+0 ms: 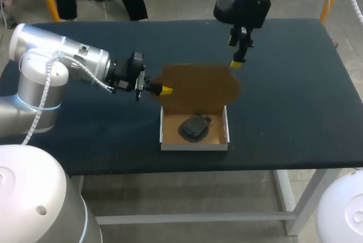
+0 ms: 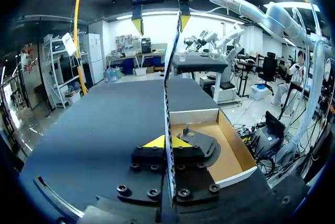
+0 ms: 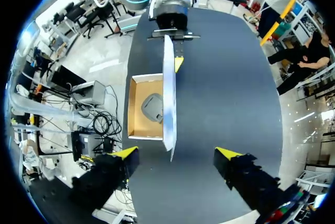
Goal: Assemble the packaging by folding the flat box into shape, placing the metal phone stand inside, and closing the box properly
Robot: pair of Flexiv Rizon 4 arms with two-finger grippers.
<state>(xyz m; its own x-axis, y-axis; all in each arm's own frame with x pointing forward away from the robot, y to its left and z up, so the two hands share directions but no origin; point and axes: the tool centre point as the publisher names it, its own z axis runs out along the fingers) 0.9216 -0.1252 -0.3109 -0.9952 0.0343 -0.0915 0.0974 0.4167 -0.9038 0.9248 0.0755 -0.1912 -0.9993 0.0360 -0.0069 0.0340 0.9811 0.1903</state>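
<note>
The cardboard box (image 1: 166,141) sits open near the table's front edge, with the dark metal phone stand (image 1: 194,127) lying inside it. Its brown lid (image 1: 198,87) stands upright behind the tray. My left gripper (image 1: 164,89) is shut on the lid's left edge. In the left wrist view the lid (image 2: 168,93) runs edge-on between the yellow tips of my left gripper (image 2: 167,142), and the stand (image 2: 201,141) lies in the tray beside it. My right gripper (image 1: 234,51) hangs open above the lid's right corner. In its own view, my right gripper (image 3: 177,153) straddles the lid's edge (image 3: 168,98) without touching it.
The dark tabletop (image 1: 295,95) stretches bare to the right of the box and behind it. My left arm (image 1: 62,64) lies low across the table's left side. The box's front wall is close to the table's front edge.
</note>
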